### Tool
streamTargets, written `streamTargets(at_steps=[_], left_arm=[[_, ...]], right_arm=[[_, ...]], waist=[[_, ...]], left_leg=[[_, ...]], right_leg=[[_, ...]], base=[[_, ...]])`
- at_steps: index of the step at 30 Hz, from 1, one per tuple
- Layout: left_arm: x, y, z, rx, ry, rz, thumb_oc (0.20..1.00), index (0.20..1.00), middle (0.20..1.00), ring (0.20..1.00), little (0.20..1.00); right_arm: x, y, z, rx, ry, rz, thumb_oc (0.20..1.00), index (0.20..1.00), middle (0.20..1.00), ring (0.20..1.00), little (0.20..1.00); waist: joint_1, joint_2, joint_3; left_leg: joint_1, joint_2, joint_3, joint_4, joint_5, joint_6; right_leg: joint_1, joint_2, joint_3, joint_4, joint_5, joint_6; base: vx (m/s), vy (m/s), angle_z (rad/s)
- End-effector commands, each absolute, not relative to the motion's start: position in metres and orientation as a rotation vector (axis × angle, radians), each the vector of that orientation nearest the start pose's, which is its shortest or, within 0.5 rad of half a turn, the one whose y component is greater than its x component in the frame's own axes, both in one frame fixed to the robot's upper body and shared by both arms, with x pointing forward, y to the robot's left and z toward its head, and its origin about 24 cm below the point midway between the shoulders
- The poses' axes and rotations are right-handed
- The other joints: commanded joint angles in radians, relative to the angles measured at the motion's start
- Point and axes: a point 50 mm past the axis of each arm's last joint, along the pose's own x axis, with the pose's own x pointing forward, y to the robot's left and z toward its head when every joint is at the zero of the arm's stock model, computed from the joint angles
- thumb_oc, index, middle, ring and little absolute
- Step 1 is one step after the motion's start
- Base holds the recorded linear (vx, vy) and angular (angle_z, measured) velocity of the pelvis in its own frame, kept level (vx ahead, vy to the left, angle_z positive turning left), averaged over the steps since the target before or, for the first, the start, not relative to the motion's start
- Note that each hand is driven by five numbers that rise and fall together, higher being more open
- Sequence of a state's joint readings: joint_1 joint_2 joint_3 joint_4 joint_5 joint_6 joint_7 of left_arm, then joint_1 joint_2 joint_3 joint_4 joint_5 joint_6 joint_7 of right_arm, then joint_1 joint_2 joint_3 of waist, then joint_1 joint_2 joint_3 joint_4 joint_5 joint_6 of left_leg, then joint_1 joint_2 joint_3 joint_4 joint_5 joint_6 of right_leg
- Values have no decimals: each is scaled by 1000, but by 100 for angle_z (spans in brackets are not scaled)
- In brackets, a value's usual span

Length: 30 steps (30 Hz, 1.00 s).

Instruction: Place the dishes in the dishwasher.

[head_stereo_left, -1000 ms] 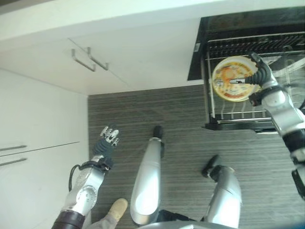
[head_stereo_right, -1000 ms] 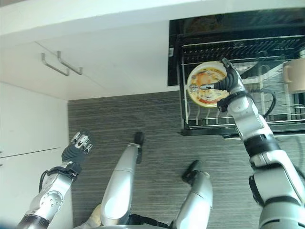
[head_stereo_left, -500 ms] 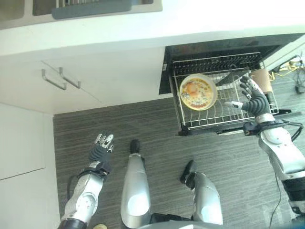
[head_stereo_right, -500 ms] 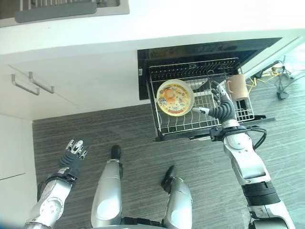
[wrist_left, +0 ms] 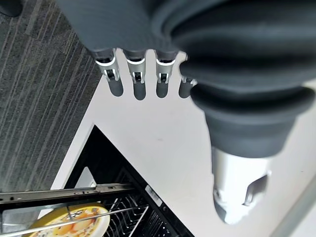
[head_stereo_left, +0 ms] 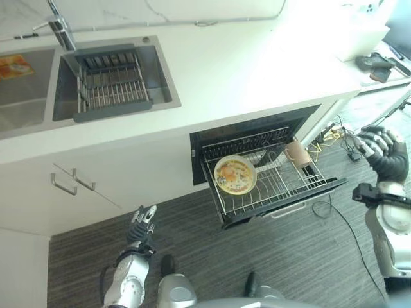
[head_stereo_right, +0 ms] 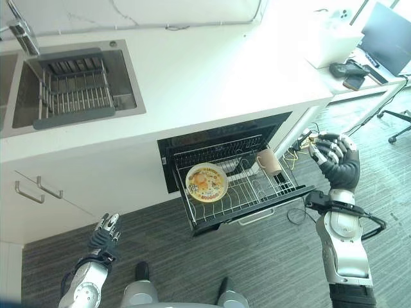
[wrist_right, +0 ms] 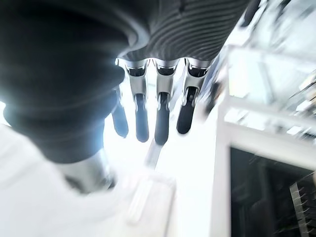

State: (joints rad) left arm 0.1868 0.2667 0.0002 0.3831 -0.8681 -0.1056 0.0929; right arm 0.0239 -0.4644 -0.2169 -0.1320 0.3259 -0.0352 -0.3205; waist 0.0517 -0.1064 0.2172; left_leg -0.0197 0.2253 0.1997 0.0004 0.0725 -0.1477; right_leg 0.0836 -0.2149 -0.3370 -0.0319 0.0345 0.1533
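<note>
- Right eye view: the right hand (head_stereo_right: 338, 162) is seen raised to the right of the dishwasher (head_stereo_right: 225, 168), well apart from it, with its fingers loosely spread and nothing held.
- In the right wrist view its fingers (wrist_right: 162, 116) are shown straight and side by side, with nothing between them.
- The left hand (head_stereo_right: 106, 232) is held low over the grey striped floor (head_stereo_right: 270, 256), to the left of the dishwasher and well apart from it; its fingers are straight and empty.
- The rack (head_stereo_right: 241, 189) is pulled out of the dishwasher's dark opening.
- A yellow patterned plate (head_stereo_right: 206, 182) is stood tilted among the rack's wires, at the left side of the rack.
- A beige mug (head_stereo_right: 268, 162) is placed at the far right corner of the same rack, apart from the plate.
- Above the dishwasher a white counter (head_stereo_right: 212, 77) is seen, with a sink (head_stereo_right: 125, 90) set into it to the left.
- A grey drying rack (head_stereo_right: 72, 90) is laid in the sink.
</note>
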Motion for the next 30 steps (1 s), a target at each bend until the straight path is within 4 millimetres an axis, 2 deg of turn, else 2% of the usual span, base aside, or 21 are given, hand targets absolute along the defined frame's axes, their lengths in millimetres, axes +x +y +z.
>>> streamTargets(at_steps=[1, 5, 6, 7, 9, 11, 14, 16, 17, 20, 23, 30], left_arm=[[188, 255, -46, -462, 329, 387, 1000, 1000, 1000, 1000, 1000], [173, 264, -60, -442, 399, 428, 1000, 1000, 1000, 1000, 1000], [166, 268, -65, -433, 433, 448, 1000, 1000, 1000, 1000, 1000], [165, 268, -67, -432, 438, 448, 1000, 1000, 1000, 1000, 1000], [156, 271, -73, -421, 468, 462, 1000, 1000, 1000, 1000, 1000], [150, 274, -77, -409, 489, 470, 1000, 1000, 1000, 1000, 1000], [148, 278, -78, -398, 503, 474, 1000, 1000, 1000, 1000, 1000], [147, 280, -77, -391, 506, 472, 1000, 1000, 1000, 1000, 1000], [147, 283, -76, -383, 506, 468, 1000, 1000, 1000, 1000, 1000], [146, 288, -74, -377, 509, 461, 1000, 1000, 1000, 1000, 1000], [146, 286, -75, -385, 506, 466, 1000, 1000, 1000, 1000, 1000], [150, 276, -79, -421, 490, 481, 1000, 1000, 1000, 1000, 1000]], right_arm=[[237, -293, 158, -113, -443, -544, 200, 200, 200, 200, 200], [235, -309, 129, -34, -330, -645, 200, 200, 200, 200, 200], [231, -318, 103, 14, -250, -725, 200, 200, 200, 200, 200], [230, -319, 98, 20, -235, -733, 200, 200, 200, 200, 200], [224, -326, 72, 74, -150, -775, 200, 200, 200, 200, 200], [217, -333, 53, 193, -104, -837, 200, 200, 200, 200, 200], [207, -339, 32, 304, -47, -909, 200, 200, 200, 200, 200], [201, -342, 21, 355, -18, -942, 200, 200, 200, 200, 200], [193, -344, 8, 407, 4, -970, 200, 200, 200, 200, 200], [190, -348, 2, 465, 7, -976, 200, 200, 200, 200, 200], [195, -348, 3, 525, -13, -962, 200, 200, 200, 200, 200], [207, -345, 0, 628, -14, -910, 200, 200, 200, 200, 200]], waist=[[21, 9, 47], [25, 33, 36], [30, 45, 41], [31, 46, 41], [38, 51, 40], [45, 56, 35], [52, 61, 35], [57, 61, 41], [64, 61, 55], [70, 67, 83], [68, 73, 107], [64, 80, 141]], left_leg=[[13, 58, -1, 22, -11, 32], [42, 52, -8, 55, -32, 36], [43, 49, -21, 94, -48, 36], [44, 49, -23, 97, -48, 35], [51, 45, -33, 97, -47, 34], [58, 39, -40, 92, -45, 34], [52, 33, -52, 107, -47, 31], [39, 27, -64, 133, -54, 31], [17, 28, -83, 184, -68, 28], [-14, 36, -104, 262, -95, 27], [-55, 41, -113, 349, -137, 28], [-166, 64, -141, 547, -223, 19]], right_leg=[[-6, -83, -2, 45, 46, 33], [29, -88, -7, 78, 10, 32], [45, -91, -13, 113, -16, 28], [47, -91, -15, 115, -17, 27], [64, -93, -24, 118, -22, 27], [76, -92, -33, 117, -26, 27], [81, -91, -43, 133, -39, 25], [78, -93, -50, 159, -51, 20], [68, -98, -53, 198, -64, 14], [44, -107, -48, 273, -94, 5], [1, -128, -30, 361, -132, 0], [-137, -200, 7, 588, -199, -13]], base=[[93, -32, -1], [110, -22, 3], [86, -37, 7], [96, -56, 9], [72, -37, 18], [85, -27, 15], [63, -15, 8], [53, -24, 23], [41, -50, 27], [39, -26, 22], [-3, 38, 8], [-47, 70, 2]])
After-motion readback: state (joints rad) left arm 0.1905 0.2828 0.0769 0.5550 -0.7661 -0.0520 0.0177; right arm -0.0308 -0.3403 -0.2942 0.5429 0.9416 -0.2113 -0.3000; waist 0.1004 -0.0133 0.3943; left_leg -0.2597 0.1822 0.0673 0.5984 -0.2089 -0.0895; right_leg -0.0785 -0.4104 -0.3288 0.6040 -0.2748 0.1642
